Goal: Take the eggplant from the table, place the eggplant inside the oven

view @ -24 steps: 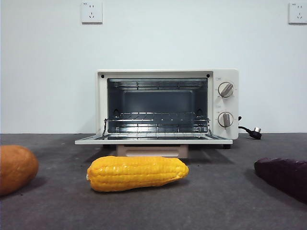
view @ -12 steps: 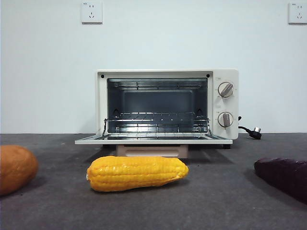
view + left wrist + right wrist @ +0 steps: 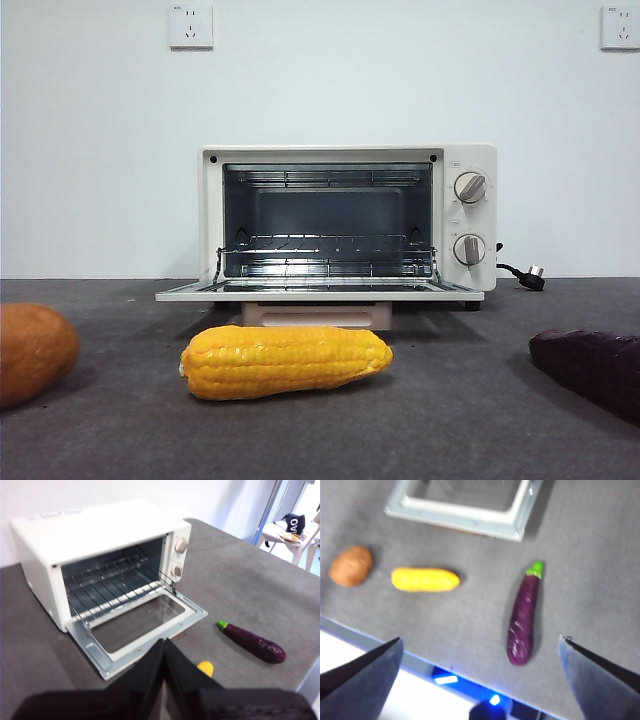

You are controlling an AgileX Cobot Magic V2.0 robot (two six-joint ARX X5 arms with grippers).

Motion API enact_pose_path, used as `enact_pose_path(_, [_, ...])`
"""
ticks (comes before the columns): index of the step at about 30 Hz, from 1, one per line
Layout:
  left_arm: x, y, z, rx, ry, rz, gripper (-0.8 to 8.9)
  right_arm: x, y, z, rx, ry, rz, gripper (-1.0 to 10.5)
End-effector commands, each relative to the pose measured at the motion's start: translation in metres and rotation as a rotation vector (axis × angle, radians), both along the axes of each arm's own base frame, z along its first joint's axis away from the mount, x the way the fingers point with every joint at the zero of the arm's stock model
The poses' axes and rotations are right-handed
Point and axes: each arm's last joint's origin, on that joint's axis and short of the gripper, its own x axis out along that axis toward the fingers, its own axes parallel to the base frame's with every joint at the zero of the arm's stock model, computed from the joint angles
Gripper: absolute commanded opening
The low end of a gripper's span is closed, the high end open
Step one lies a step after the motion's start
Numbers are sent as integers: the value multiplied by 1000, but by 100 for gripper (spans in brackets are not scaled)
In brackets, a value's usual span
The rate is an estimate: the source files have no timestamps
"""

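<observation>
Nothing done yet: your eggplant (image 3: 523, 616) lies untouched at centre-right; right gripper (image 3: 480, 650) jaws wide, empty; left gripper (image 3: 164, 647) closed, empty; oven (image 3: 348, 222) door open.

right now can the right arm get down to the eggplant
Probably yes. The right gripper hangs above the table with jaws wide open, the eggplant lies between them, and the corn lies apart, so nothing visible blocks a straight descent.

Cream-white oven (image 3: 340, 155) with grey knobs and silver wire rack. Dark purple eggplant (image 3: 522, 616) with green cap. Yellow corn (image 3: 287, 361), kernels in rows. Orange-brown vegetable (image 3: 33, 350). Dark grey speckled table (image 3: 450, 420). White wall (image 3: 100, 150) behind.
</observation>
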Motion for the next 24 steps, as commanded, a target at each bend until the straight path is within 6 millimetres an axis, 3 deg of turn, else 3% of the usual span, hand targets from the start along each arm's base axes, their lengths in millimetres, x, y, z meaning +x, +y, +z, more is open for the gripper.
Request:
enact_pose_path(1, [2, 0, -1, -7, 10, -3, -6, 8, 5, -8, -34, 52, 18, 563])
enact_pose_path(6, [1, -1, -1, -7, 8, -10, -6, 20, 13, -36, -77, 150, 21, 563])
enact_pose_path(11, [1, -3, -1, -7, 9, -31, -6, 29, 20, -77, -73, 202, -4, 563])
enact_pose_path(24, [0, -6, -1, -6, 10, -54, -6, 31, 30, -161, -94, 338, -42, 563])
